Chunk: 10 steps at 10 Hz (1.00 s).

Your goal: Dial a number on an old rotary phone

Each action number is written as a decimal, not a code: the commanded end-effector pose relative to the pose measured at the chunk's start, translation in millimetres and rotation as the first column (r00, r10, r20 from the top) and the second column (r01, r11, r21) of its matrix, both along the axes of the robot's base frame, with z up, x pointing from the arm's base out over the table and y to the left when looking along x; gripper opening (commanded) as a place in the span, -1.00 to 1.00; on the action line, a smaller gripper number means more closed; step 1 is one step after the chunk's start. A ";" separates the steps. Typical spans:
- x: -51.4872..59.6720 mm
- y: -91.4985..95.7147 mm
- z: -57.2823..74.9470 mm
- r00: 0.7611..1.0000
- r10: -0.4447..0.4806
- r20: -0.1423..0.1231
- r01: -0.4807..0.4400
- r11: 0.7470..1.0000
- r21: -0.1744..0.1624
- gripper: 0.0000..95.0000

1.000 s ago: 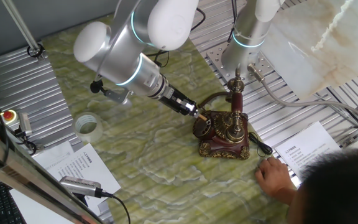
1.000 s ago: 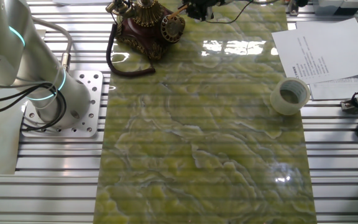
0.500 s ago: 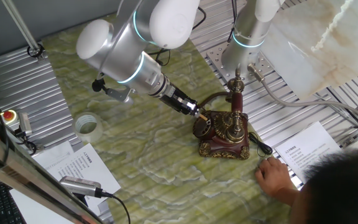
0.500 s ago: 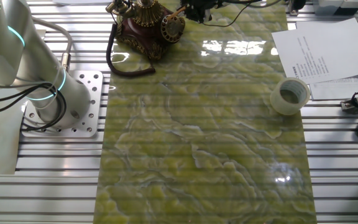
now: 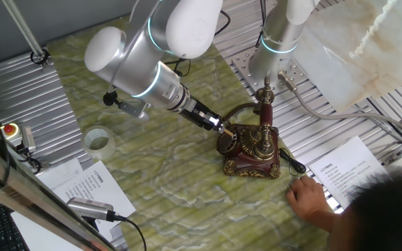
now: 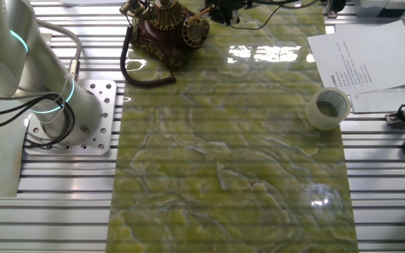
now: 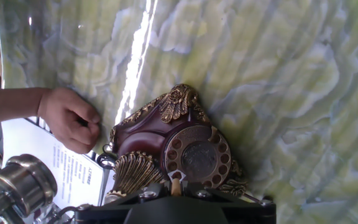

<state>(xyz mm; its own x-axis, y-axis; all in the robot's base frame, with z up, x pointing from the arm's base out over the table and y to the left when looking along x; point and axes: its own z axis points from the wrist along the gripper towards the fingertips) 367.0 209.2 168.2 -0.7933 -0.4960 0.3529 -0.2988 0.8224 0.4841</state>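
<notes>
The old rotary phone [image 5: 251, 148] is dark red-brown with brass trim and stands on the green marble mat; its handset rests on the tall cradle. It also shows at the top of the other fixed view [image 6: 164, 24] and in the hand view [image 7: 160, 134]. My gripper [image 5: 223, 130] reaches down from the left, its narrow tan tip at the upper edge of the round dial [image 5: 229, 143]. In the hand view the jaws stand together and the tip [image 7: 176, 185] sits at the near rim of the dial [image 7: 197, 155]. I cannot tell whether it is in a finger hole.
A person's hand [image 5: 306, 199] rests by the phone's base beside a printed sheet [image 5: 344, 167]; the hand also shows in the hand view [image 7: 70, 118]. A clear tape roll [image 5: 98, 141] lies left on the mat. A second arm's base [image 6: 55, 105] stands on the metal table.
The arm's elbow and wrist have shifted slightly between frames. The gripper tip stays at the dial and the phone has not moved.
</notes>
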 end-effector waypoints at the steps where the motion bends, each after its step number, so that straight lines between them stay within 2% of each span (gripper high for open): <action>1: -0.9 -0.2 0.4 1.000 -0.003 0.001 0.003 1.000 -0.003 -1.00; 7: -0.8 -0.2 0.5 1.000 -0.019 0.003 0.019 1.000 -0.019 -1.00; 10: -0.8 -0.2 0.5 1.000 -0.026 0.006 0.025 1.000 0.011 -1.00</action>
